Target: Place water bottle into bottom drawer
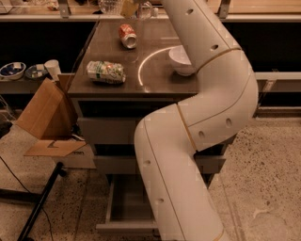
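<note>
The water bottle [111, 5] — clear, ribbed plastic — shows only in part at the top of the view. It is over the far edge of the table [113, 52], toward the far left corner, just beside the gripper [128, 7]; whether it is held cannot be told. The bottom drawer [123, 207], lowest of three under the table, stands pulled out — a grey tray with a shallow front panel, its right part hidden by the arm [207, 94].

On the desk [160, 82], 1 crushed green-and-white can [106, 72] lies near the left front. 1 red can [127, 36] lies farther back, below the gripper [134, 5] at the view's top edge. A white bowl [180, 59] sits to the right. An open cardboard box [44, 113] stands left of the desk.
</note>
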Robot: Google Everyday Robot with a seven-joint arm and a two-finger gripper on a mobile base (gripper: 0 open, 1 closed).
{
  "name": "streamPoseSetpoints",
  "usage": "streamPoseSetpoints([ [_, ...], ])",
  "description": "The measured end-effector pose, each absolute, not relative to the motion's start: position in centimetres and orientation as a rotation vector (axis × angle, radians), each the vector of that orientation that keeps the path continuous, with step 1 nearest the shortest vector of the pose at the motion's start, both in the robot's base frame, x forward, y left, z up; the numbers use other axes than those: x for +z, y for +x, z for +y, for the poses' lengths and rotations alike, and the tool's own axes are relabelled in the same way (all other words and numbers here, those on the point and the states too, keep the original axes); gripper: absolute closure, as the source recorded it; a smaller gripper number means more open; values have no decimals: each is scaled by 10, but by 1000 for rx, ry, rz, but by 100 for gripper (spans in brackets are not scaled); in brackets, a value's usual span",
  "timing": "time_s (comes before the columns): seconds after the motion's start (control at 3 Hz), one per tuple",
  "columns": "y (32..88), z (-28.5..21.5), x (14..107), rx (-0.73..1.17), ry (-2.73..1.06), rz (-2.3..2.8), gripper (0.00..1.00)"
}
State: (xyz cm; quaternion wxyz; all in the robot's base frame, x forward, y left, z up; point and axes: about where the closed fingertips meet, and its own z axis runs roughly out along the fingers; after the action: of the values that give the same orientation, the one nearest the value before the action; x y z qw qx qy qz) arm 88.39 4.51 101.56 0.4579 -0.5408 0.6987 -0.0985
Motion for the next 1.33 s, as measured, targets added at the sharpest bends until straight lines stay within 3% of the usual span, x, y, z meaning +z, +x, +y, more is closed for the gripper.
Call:
streamPoseSetpoints([
  [0.33,881,56,1005,-185,-1285,1742,100],
  [1.33,808,24,1013,-209,-1393,1795,100],
])
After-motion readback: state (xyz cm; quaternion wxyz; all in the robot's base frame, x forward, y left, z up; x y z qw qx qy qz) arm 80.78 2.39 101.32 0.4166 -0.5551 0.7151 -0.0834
